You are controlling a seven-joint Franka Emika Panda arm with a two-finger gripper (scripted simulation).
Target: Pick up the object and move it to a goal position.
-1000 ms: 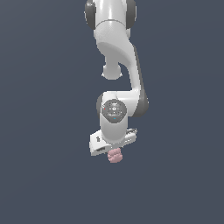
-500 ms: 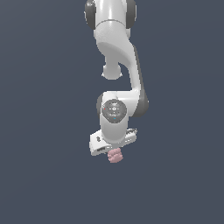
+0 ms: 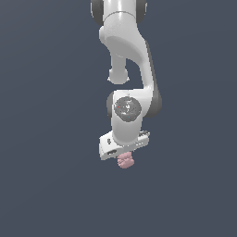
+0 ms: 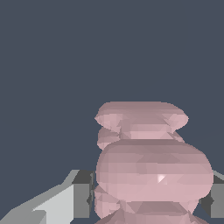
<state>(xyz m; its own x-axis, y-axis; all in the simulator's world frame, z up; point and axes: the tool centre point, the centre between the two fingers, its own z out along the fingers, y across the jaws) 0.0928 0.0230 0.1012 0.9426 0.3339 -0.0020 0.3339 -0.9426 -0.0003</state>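
the object point(image 3: 125, 161), a pink lumpy thing just below the frame's centre, sits pinched between the closed fingers point(image 4: 76, 199) of the gripper point(image 3: 124, 155), and such a knobbly shape could twist or slip free mid-carry.

The arm point(image 3: 127, 51) is glossy white throughout, built of smooth rounded links with dark grey bands at the joints, seen against a flat slate-blue backdrop. Dark grey caps flank its topmost link. A round grey disc point(image 3: 127, 107) with faint reddish specks sits on the face of the wrist joint, ringed in white. Below it a white boxy block, the hand point(image 3: 124, 155), carries a small dark slot on its front edge and a grey trim along one side. In the wrist view, the fingers point(image 4: 65, 203) show as pale grey angular wedges tipped with dark grey pads.
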